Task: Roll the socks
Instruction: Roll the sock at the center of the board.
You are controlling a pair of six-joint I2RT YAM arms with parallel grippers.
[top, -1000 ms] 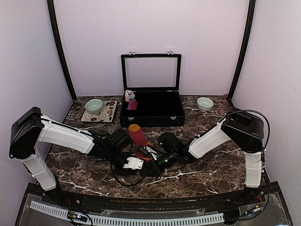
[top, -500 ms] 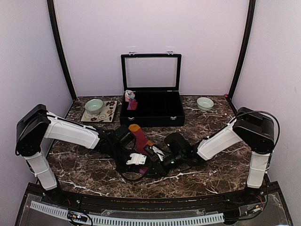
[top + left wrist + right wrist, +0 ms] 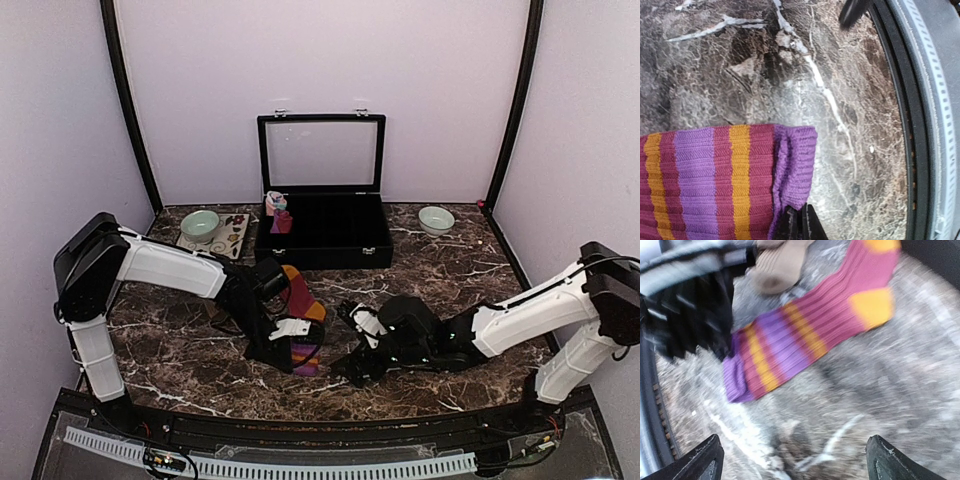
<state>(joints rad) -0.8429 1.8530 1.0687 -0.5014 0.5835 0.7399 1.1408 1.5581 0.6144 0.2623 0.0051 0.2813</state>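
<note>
The left gripper (image 3: pixel 800 225) is pinching only the purple cuff edge of the red-maroon sock (image 3: pixel 715 182) lying on the table (image 3: pixel 840 75), and the right gripper (image 3: pixel 792 460) is hanging fully released nearby, so the thin fabric is risking slipping out.

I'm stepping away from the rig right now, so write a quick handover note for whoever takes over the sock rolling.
Grippers: the left gripper is shut, apparently pinching the purple cuff edge of the striped sock. The right gripper is wide open and empty, hovering over the marble table just short of that cuff.
Things: the striped sock lies flat and stretched out. The tan sock sits bunched beyond it, beside the left arm.
Done: nothing is rolled yet.
Left: roll the striped sock, then the tan sock.
</note>
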